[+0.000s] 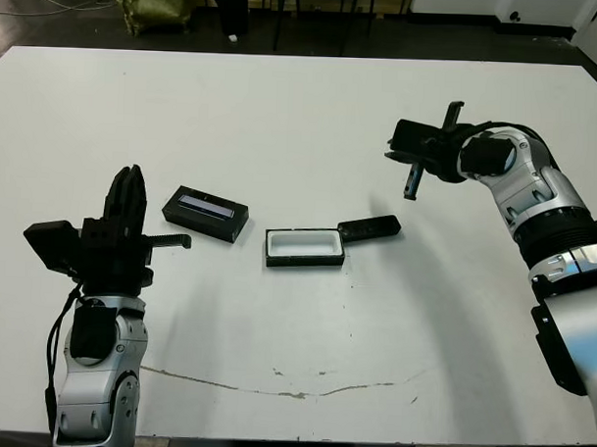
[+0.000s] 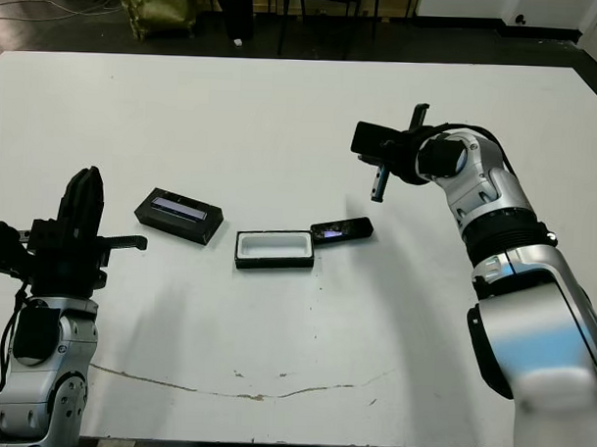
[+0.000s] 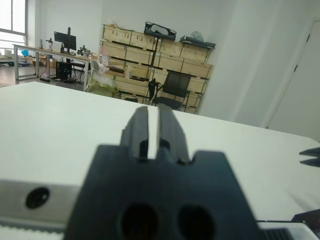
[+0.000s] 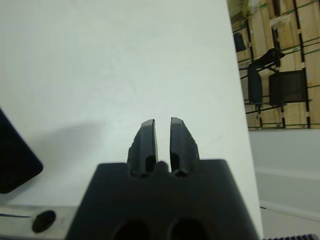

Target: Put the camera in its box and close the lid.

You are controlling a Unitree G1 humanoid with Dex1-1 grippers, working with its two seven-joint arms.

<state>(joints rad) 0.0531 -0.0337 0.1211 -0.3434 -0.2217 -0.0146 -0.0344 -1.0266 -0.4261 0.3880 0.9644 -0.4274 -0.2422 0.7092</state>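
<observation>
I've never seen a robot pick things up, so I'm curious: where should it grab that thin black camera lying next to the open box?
Probably across the middle of the camera, pinching its two long sides from above. It lies flat, slim and bar-shaped, one end touching the box, so that end is crowded. The right tool, hanging nearest, seems best placed.

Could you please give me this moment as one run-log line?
camera: on table beside box, not inside | lid: off, left of box | left gripper: empty | right gripper: empty, raised
</observation>
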